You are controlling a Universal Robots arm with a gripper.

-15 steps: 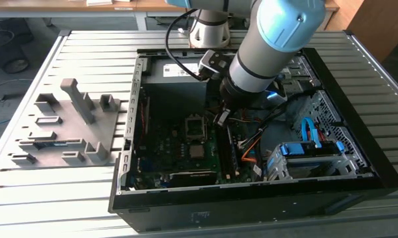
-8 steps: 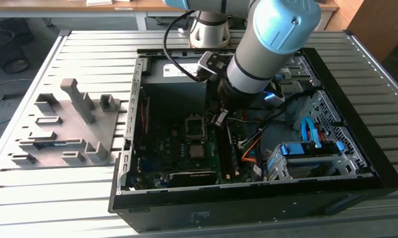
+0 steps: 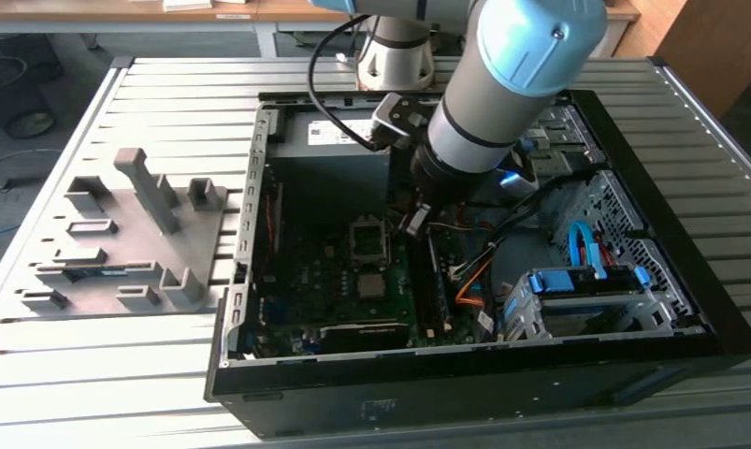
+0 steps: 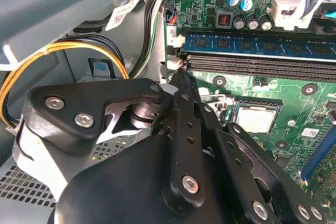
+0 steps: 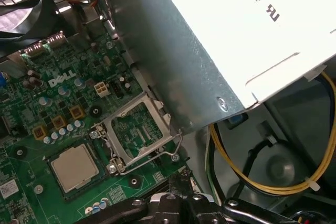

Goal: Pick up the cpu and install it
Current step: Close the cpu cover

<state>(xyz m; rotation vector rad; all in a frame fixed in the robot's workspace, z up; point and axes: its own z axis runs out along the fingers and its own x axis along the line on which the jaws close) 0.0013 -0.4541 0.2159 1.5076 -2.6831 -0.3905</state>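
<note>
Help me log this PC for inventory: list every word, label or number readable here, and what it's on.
Nothing here that I can quote.
motherboard: white maker's logo, a brand mark, left unquoted.
power supply: faint markings, washed out by glare.
cable tag: print too small to read.
board sticker: print too small to read.

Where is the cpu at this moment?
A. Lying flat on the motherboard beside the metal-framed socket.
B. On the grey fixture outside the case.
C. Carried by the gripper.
A: the cpu lies flat on the motherboard, right beside the metal-framed socket.
</note>
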